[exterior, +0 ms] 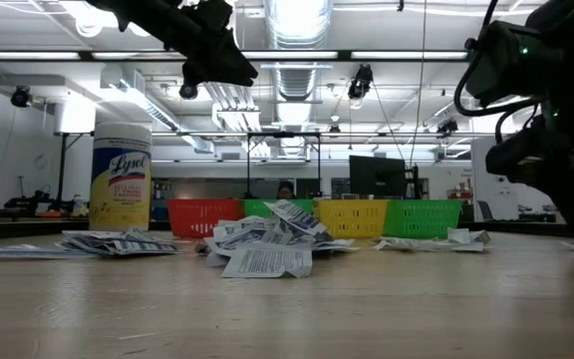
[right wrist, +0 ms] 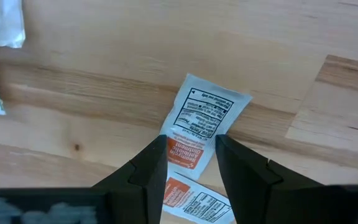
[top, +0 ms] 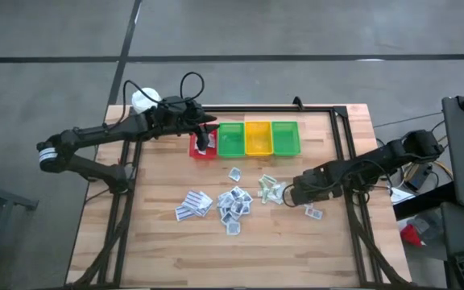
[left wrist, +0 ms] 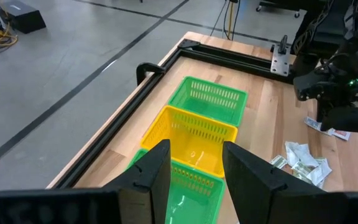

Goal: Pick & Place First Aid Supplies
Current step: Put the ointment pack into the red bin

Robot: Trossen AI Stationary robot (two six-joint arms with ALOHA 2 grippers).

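my right gripper [right wrist: 188, 163] is down, open around a red-printed sachet [right wrist: 199, 124] on the table, probably lining up a pick; next, close. my left gripper [left wrist: 194, 168] waits open above the bins.

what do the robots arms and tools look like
Two slim dark arms of jointed segments. The left arm has a white band at its elbow and a black cable looping above it. Each ends in a tool, left tool and right tool, with two flat, angular black fingers.
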